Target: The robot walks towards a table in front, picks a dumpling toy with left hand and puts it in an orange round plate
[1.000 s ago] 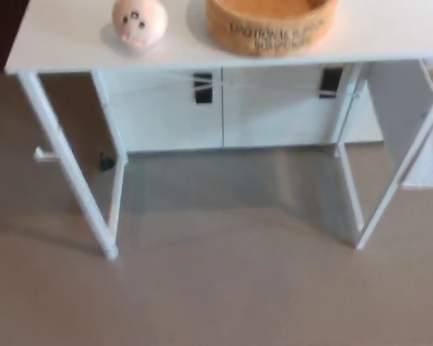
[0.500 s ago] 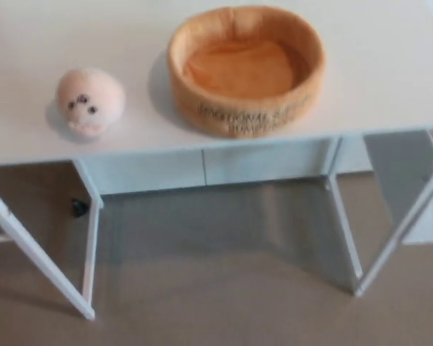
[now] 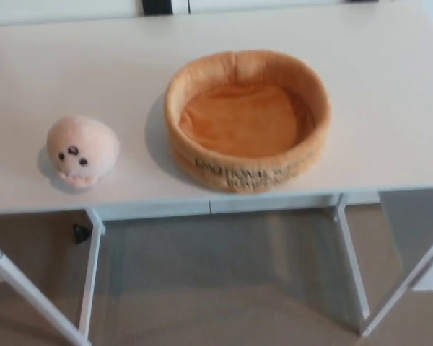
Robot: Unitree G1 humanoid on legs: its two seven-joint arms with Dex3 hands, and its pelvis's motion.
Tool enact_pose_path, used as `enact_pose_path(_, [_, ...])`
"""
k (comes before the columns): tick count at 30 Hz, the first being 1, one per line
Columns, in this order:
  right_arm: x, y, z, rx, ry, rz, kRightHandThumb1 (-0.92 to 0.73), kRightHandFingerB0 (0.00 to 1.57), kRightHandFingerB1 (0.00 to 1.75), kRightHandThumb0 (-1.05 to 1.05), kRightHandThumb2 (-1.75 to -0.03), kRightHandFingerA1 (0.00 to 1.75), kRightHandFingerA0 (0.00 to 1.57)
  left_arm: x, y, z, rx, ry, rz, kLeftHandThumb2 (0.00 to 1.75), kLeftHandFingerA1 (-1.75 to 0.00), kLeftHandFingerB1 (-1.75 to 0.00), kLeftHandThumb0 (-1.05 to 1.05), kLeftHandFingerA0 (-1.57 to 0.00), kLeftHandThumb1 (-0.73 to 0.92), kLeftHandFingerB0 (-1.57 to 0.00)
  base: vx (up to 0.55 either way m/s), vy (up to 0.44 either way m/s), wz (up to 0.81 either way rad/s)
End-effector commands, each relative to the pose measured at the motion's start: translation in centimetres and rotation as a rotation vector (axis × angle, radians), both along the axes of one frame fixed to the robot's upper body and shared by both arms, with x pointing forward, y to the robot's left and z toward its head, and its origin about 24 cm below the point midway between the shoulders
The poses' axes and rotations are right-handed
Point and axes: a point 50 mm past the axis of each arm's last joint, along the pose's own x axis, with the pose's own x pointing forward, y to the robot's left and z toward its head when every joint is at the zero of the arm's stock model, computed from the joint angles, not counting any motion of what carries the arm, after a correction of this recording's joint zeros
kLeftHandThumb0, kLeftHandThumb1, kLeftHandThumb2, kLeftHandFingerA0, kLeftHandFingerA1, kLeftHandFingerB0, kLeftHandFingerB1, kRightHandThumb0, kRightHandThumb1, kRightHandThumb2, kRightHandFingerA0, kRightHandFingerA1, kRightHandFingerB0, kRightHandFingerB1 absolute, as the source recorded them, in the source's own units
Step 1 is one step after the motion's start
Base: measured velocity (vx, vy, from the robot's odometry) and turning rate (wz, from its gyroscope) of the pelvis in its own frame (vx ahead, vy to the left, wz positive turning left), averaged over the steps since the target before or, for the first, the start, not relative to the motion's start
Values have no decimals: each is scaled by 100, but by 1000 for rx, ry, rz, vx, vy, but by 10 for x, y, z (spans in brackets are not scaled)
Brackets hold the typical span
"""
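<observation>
A pale pink plush dumpling toy [image 3: 81, 150] with a small dark face lies on the left part of the white table [image 3: 50, 79], near its front edge. To its right stands an orange round soft plate [image 3: 247, 119] with a raised rim and dark lettering on its front wall; nothing lies in it. A short gap of bare tabletop separates the two. Neither of my hands shows in the head view.
The table's front edge [image 3: 216, 203] crosses the lower half of the picture, with white legs [image 3: 90, 270] and grey-brown floor [image 3: 224, 288] beneath. A white cabinet with dark handles [image 3: 157, 6] runs behind the table.
The camera has moved closer and tilted up: the table, dumpling toy and plate have slid down the picture and look larger, with less floor showing. The things themselves have not moved.
</observation>
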Motion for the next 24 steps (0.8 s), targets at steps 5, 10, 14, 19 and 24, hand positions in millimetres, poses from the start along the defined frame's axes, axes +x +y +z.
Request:
enact_pose_path(5, [-32, -3, -2, -11, 54, -52, -54, 46, 36, -33, -57, 51, 71, -20, 2, 0, 8, 59, -16, 72, -57, -43, -42, -62, 42, -26, 129, 100, 4])
enact_pose_path(10, [-37, -6, 0, -6, 45, -52, -45, 38, 47, -43, -75, 60, 61, -19, 0, 0, 0, 66, -20, 57, -52, -33, -34, -61, 55, -30, 122, -63, 12])
enact_pose_path(14, [-28, -3, -2, -23, 47, -10, -47, 38, 47, -47, -77, 59, 64, -5, 3, 1, 6, 32, -18, 57, -51, -32, -33, -61, 55, -31, 40, -291, 12])
enact_pose_path(19, [-26, 0, -3, 3, 26, -62, -46, 36, 46, -47, -76, 58, 61, 6, 8, 4, 18, 13, -12, 88, -68, -48, -24, -51, 37, -12, 43, -115, 2])
enact_pose_path(24, [-31, 0, -4, -5, 34, -57, -47, 36, 46, -48, -77, 57, 61, 13, 9, 7, 12, 1, -29, 57, -45, -31, -33, -57, 55, -27, 90, 46, -4])
